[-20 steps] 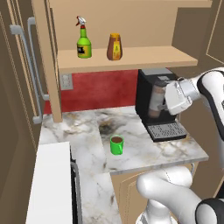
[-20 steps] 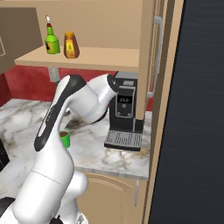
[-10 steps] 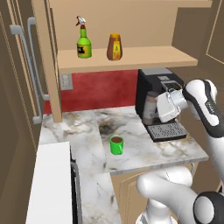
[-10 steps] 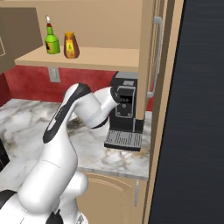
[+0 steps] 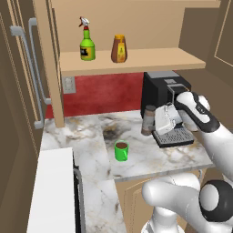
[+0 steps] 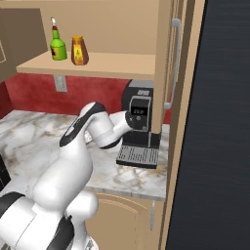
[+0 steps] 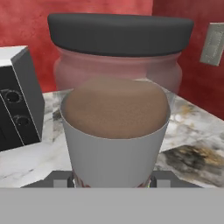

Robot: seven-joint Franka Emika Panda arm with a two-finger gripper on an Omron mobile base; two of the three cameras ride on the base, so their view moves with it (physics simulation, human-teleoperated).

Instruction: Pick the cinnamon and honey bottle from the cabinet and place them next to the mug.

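Left base view shows the cabinet with its one plank shelf, where the honey bottle stands upright beside a green spray bottle with a red nozzle, the two near each other but apart. Below on the marble counter sits the green mug, upright and holding dark brown liquid. To the right of the mug, well clear of it, the gripper is closed on the cinnamon, a slim grey-brown jar with a dark cap, which stands upright just in front of the black coffee machine; whether its base rests on the counter cannot be told. In the hand view the cinnamon sits between the fingertips, its brownish contents showing through the pale body and its dark cap at the top, with the red wall behind and the corner of the stove at one side. In the right base view the honey bottle and spray bottle stand on the shelf, and the arm reaches toward the coffee machine, which stands against a tall wooden panel.
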